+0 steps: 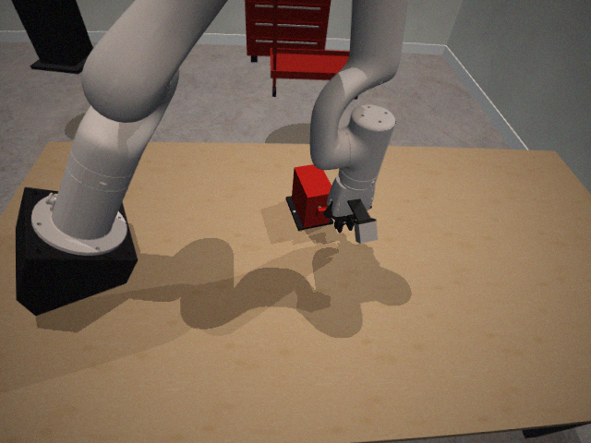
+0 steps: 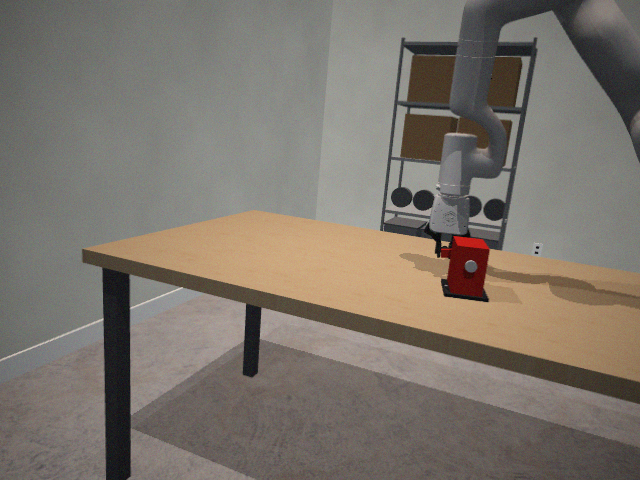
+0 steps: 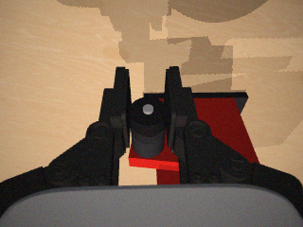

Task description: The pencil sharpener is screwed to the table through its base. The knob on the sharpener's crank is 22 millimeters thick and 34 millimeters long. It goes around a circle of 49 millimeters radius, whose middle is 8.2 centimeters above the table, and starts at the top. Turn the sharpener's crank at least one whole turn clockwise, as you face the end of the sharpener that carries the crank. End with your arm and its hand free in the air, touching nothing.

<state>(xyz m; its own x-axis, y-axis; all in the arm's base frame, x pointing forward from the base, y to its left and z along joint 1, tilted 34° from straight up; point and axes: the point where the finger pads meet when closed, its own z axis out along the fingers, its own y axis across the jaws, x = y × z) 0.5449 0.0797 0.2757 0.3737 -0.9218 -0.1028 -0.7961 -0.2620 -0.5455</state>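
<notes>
A red pencil sharpener (image 1: 308, 190) (image 2: 467, 273) (image 3: 222, 128) stands on a black base near the middle of the wooden table (image 1: 429, 333) (image 2: 258, 258). Its red crank arm (image 3: 153, 163) carries a dark round knob (image 3: 149, 127). My gripper (image 3: 147, 84) (image 1: 344, 222) (image 2: 439, 246) is shut on this knob, one black finger on each side. In the top view the gripper sits at the sharpener's right end, low over the table, and hides the knob. In the exterior view the gripper is behind the sharpener's upper left corner.
The arm's black base block (image 1: 57, 267) stands on the table's left side. A red tool cabinet (image 1: 286, 29) and a red cart (image 1: 307, 64) stand on the floor behind the table. A metal shelf with boxes (image 2: 460, 103) stands against the far wall.
</notes>
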